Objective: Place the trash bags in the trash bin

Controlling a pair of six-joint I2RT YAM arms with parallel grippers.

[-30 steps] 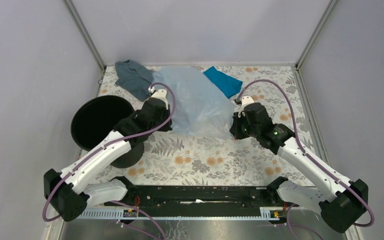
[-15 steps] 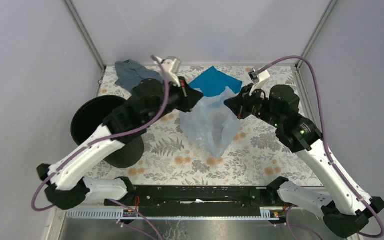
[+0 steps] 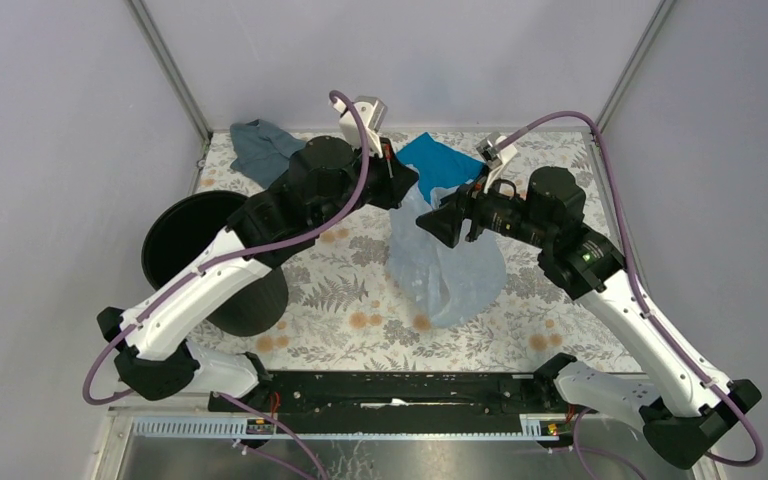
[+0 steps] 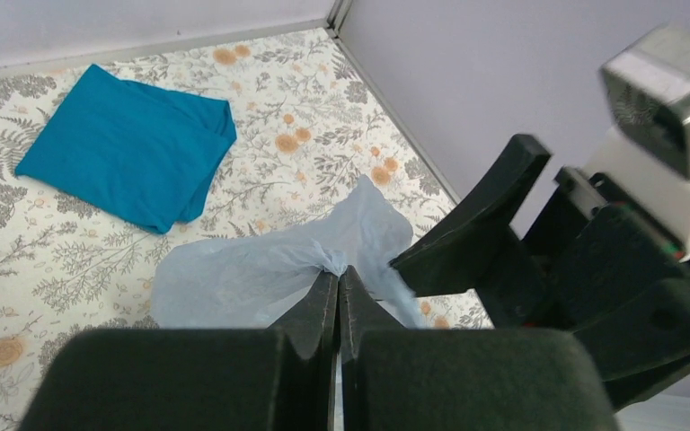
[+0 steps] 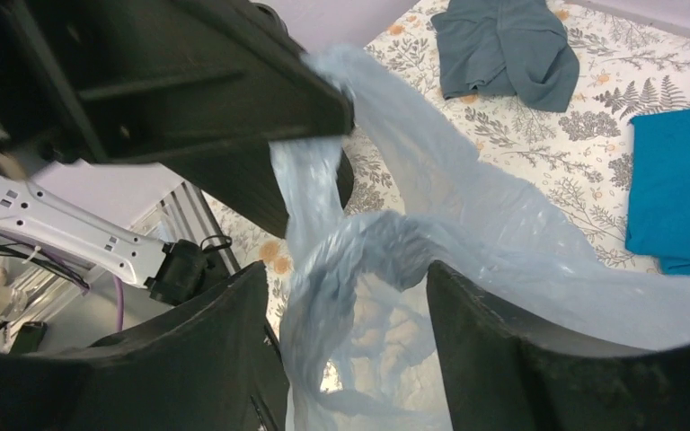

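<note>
The pale blue, translucent trash bag (image 3: 450, 275) hangs above the middle of the table, its lower end sagging onto the floral cloth. My left gripper (image 3: 406, 188) is raised and shut on the bag's top corner; in the left wrist view the film (image 4: 252, 278) bunches at its closed tips (image 4: 337, 274). My right gripper (image 3: 438, 228) is close beside it and open. In the right wrist view loose film (image 5: 467, 224) drapes between its spread fingers (image 5: 346, 269) without being pinched. The black ribbed trash bin (image 3: 160, 225) stands at the left, partly under my left arm.
A bright teal cloth (image 3: 438, 160) lies folded at the back, behind the grippers. A dull grey-blue cloth (image 3: 260, 145) is crumpled in the back left corner. Grey walls with metal posts close in the table on three sides.
Both arms lifted the bag off the table. Now my right gripper has opened and let go of it, so the bag hangs from the left gripper alone.
</note>
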